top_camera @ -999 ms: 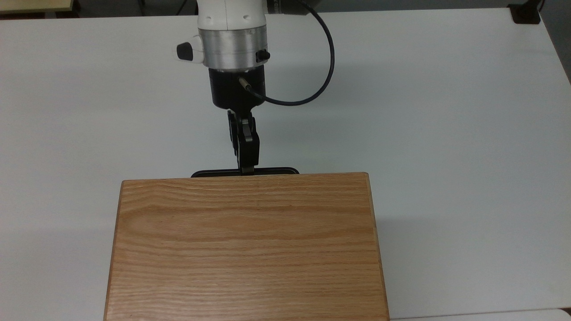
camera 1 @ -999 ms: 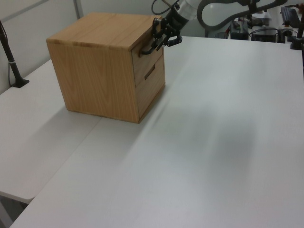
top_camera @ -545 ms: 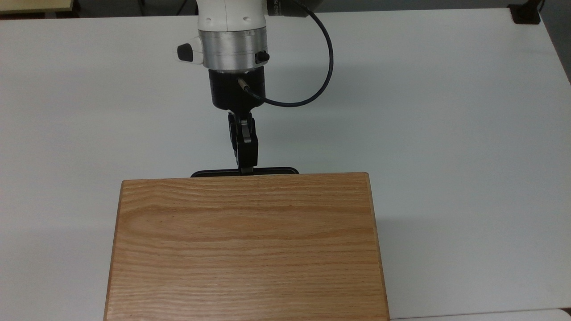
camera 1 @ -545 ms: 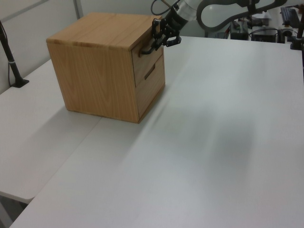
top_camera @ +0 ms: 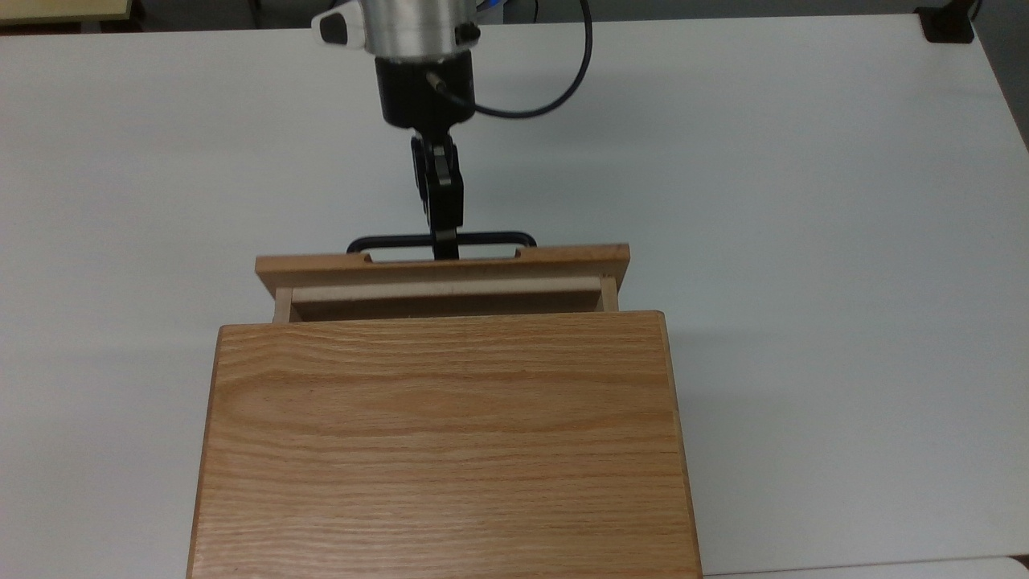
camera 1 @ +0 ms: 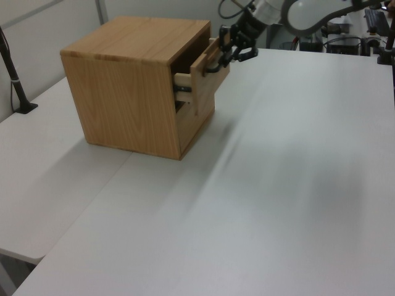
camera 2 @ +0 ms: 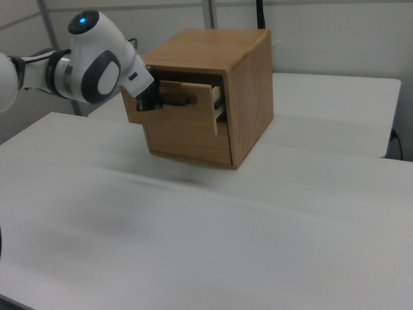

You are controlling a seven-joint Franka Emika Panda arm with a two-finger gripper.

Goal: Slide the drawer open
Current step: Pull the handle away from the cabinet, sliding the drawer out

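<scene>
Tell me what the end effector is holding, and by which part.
The end effector grips the upper drawer by the middle of its black bar handle.

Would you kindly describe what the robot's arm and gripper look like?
The arm has rounded white and grey shells with a glowing blue light. At its wrist sits a silver metal ring, then a black cylinder from which a black cable loops. The gripper is slim and black.

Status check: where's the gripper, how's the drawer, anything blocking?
Gripper shut on handle. Drawer partly out of cabinet. Table ahead bare, nothing blocking.
</scene>
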